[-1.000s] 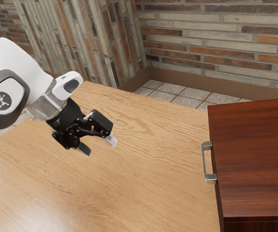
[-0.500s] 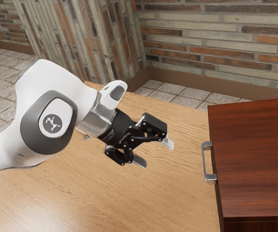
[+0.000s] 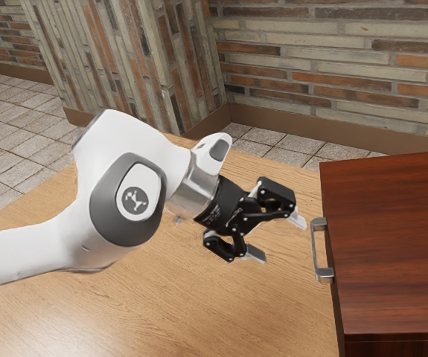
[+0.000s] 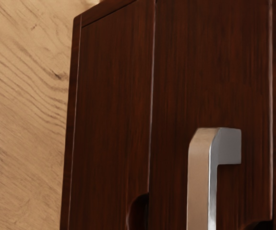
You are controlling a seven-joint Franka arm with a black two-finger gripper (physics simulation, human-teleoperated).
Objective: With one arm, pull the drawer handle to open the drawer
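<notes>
On the exterior view's right, the handle (image 3: 319, 250) stands upright on the front of the drawer (image 3: 392, 245), facing the arm (image 3: 124, 208) so a straight pull should open it. The drawer looks shut. The gripper (image 3: 278, 239) hovers over the table (image 3: 124, 312), just beside the handle and levelled at it, fingers spread wide, holding nothing.

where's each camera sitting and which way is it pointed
Exterior view: beside the arm, above the wooden table, looking across at the dark cabinet; the white arm and open gripper show, short of the drawer handle.
Wrist view: rides at the gripper, facing the dark cabinet front and the drawer handle close up.
Both share the drawer handle, dark cabinet and wooden table.
</notes>
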